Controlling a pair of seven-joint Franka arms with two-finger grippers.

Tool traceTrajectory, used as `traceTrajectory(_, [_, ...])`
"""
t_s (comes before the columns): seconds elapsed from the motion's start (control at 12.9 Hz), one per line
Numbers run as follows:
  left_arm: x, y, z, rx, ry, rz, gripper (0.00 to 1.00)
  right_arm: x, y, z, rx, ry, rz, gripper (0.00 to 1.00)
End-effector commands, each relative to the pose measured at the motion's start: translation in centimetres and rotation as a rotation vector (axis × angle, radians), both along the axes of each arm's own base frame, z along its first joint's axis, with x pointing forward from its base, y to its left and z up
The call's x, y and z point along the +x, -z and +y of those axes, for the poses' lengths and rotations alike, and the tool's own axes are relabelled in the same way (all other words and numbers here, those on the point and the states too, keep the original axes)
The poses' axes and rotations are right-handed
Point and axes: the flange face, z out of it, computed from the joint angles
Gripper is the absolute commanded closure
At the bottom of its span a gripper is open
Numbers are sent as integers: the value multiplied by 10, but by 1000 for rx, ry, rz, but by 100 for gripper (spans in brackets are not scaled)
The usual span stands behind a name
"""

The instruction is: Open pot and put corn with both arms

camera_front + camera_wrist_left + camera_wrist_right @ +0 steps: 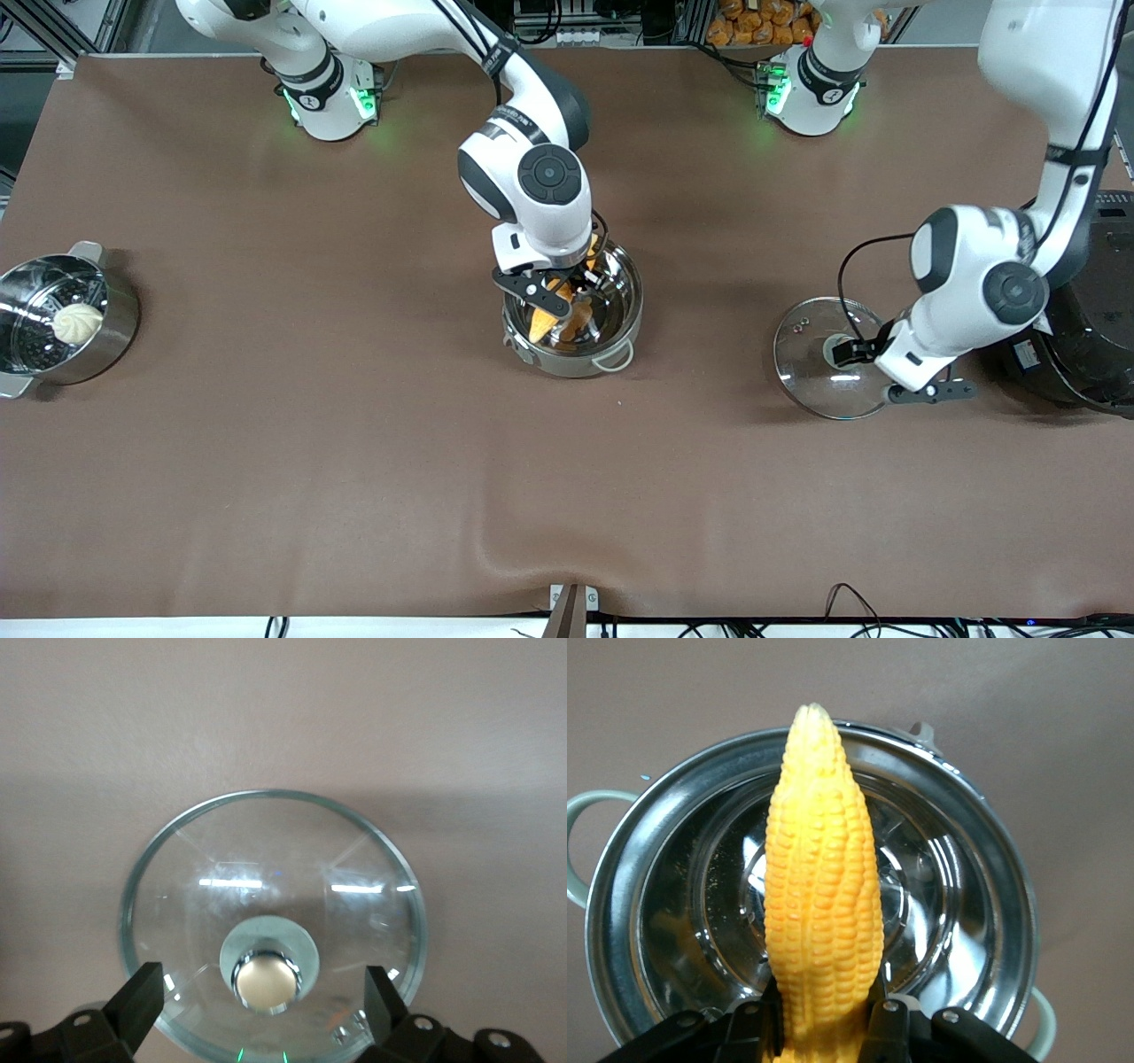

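Note:
The shiny steel pot (611, 297) stands open at the table's middle, its lid off. My right gripper (567, 306) is shut on the yellow corn (576, 315) and holds it over the pot's mouth; in the right wrist view the corn (824, 895) points across the pot (966, 886) between my fingers (888, 1028). The clear glass lid (819, 372) with its tan knob (266, 981) lies flat on the table toward the left arm's end. My left gripper (873, 359) is open just above it, fingers (137, 997) apart on either side of the knob.
A steel steamer pot (106, 341) with a white bun (78, 322) sits at the right arm's end. A big black rice cooker (1085, 354) stands beside the lid at the left arm's end. The brown table (354, 461) lies open nearer the front camera.

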Motion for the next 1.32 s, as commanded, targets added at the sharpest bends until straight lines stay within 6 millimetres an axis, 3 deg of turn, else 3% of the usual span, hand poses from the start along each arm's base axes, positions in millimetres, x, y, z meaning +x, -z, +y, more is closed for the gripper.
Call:
traceTrajectory(0.0, [-11,-69,-1,8,18,-62,0,-1,5,12,12,25,-12,100])
traceTrajectory(0.08, [-9,-100,-11,9,31,-105,0,0,8,12,10,25,-14,95])
traceTrajectory(0.23, [-5,-147,-38,-3,64,-108,0,0,11,11,2,17,-20,67])
traceTrajectory(0.31, [-5,-171,-50,-4,70,-92,0,1,14,10,-16,5,-36,45])
traceTrajectory(0.39, [-5,-187,-57,-4,72,-83,0,1,17,9,-28,1,-41,31])
traceTrajectory(0.46, [-3,-196,-56,-5,70,-88,0,1,18,9,-30,-1,-43,10])
traceTrajectory(0.54, [-4,-202,-56,-3,78,-92,0,1,18,9,-37,-5,-50,0])
traceTrajectory(0.77, [-2,-228,-59,10,88,-87,0,2,17,9,-34,-3,-50,0])
traceTrajectory(0.93, [-5,-237,-58,17,88,-71,0,10,1,2,5,25,-36,0])
traceTrajectory(1.08, [-9,-246,-54,23,81,-50,0,33,-32,-23,84,107,-13,0])
traceTrajectory(1.24, [-10,-262,-54,23,79,-48,0,56,-88,-71,120,145,-30,0])
